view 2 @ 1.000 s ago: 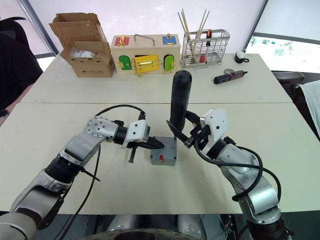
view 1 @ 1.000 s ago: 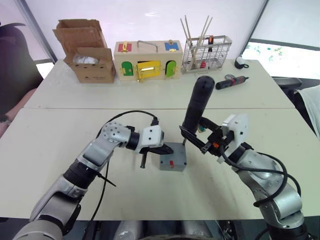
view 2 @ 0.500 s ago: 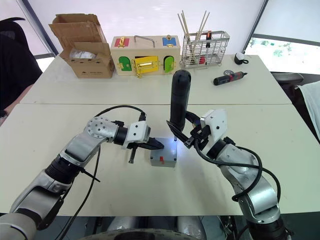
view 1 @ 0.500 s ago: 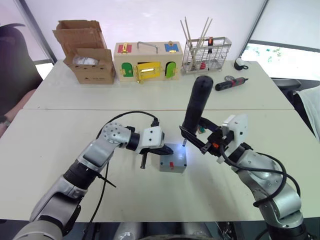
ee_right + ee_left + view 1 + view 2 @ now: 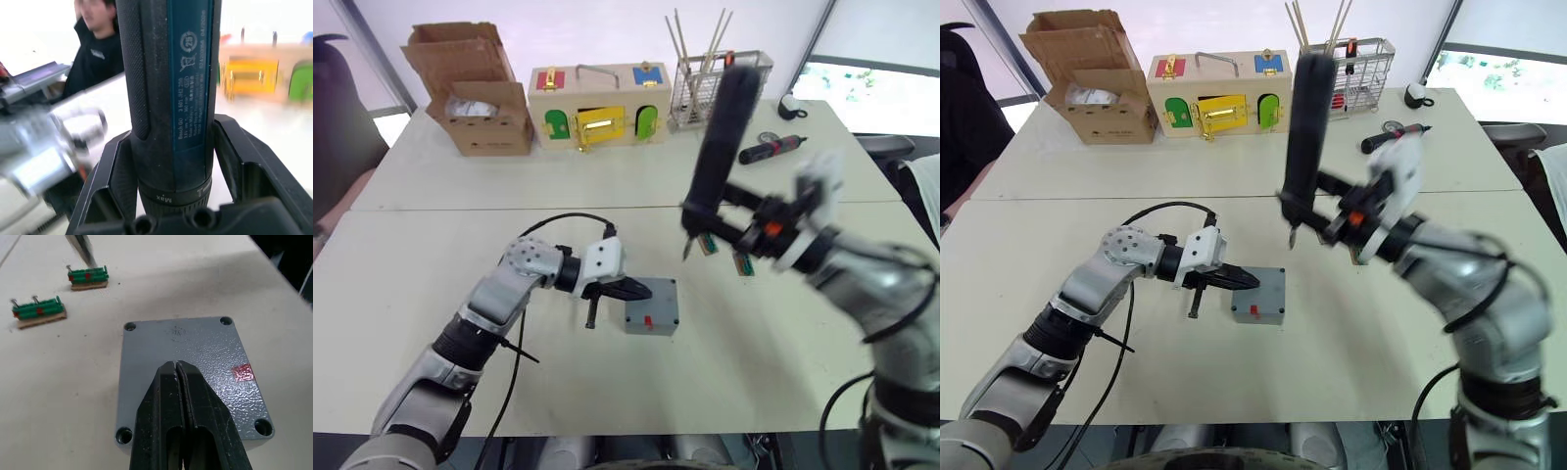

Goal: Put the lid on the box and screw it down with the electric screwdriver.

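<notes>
The grey box [image 5: 651, 307] sits on the near table with the lid [image 5: 195, 345] lying flat on top, corner screw holes showing and a red mark on it. My left gripper [image 5: 176, 366] is shut, its black fingertips pressed on the middle of the lid with nothing between them. My right gripper [image 5: 713, 220] is shut on the electric screwdriver [image 5: 720, 137], held nearly upright in the air. Its metal bit [image 5: 688, 251] points down, above and to the right of the box, clear of the lid.
Two green screw strips [image 5: 88, 275] [image 5: 38, 312] lie just beyond the box. On the far table stand a cardboard carton [image 5: 475, 88], a wooden box with coloured doors [image 5: 597, 106], a wire basket [image 5: 705, 83] and a small black-and-red screwdriver [image 5: 771, 150]. A person [image 5: 98, 44] is nearby.
My right arm has lifted the electric screwdriver up and away from the box's far corner. Its tip light, lit half a second ago, is gone. The left gripper stays on the lid.
</notes>
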